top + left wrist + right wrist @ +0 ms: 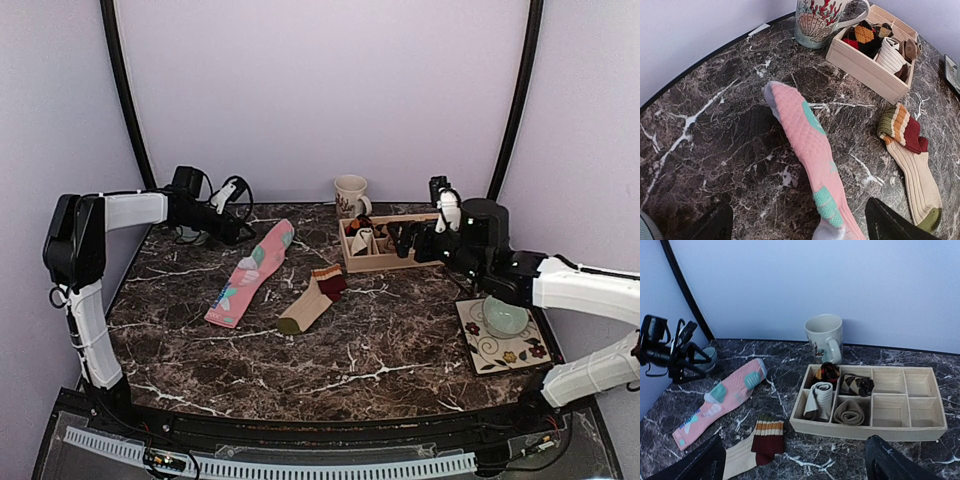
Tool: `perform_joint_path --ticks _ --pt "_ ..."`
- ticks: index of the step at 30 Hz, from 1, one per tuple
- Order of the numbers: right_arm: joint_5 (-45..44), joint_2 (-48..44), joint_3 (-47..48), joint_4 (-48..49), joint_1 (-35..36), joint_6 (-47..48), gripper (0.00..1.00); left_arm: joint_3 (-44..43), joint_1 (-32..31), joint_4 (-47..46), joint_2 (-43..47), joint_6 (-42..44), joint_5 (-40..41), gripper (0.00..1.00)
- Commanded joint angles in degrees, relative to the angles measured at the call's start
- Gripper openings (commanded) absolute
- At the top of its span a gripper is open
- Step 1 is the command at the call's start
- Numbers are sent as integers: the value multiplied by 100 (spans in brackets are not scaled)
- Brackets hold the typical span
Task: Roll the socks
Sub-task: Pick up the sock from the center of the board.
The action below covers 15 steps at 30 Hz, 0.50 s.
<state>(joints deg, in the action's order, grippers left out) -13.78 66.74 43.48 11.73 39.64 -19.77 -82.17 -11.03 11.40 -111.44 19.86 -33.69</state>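
Top view: pink sock (pixel 252 272) and tan sock (pixel 312 298) lie flat and unrolled mid-bench (pixel 380 350), pink to the left, the two apart. Left pincer (pixel 243 228) is near the back-left corner. Right pincer (pixel 412 243) is by the tray (pixel 375 262) at the back edge.

Left wrist: I read the pincer as spread wide, over the pink sock's end.

Right wrist: pincer spread wide, tan sock's cuff and tray ahead.
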Motion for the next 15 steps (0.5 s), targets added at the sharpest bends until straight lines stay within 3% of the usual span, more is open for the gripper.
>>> perform_joint_path --ticks 1,6,11,15 --pt "-387 630 298 -173 786 414 96 -263 -218 461 -182 -225 -117 90" --pt "-330 2003 1243 -665 1174 688 90 -312 -371 173 -564 -767 282 72" --pt "-188 3036 1927 -727 1298 657 86 -354 -387 -87 -782 -1144 426 72" --pt "-55 3355 2092 -529 1393 491 86 -804 -400 135 -1149 -1321 513 62"
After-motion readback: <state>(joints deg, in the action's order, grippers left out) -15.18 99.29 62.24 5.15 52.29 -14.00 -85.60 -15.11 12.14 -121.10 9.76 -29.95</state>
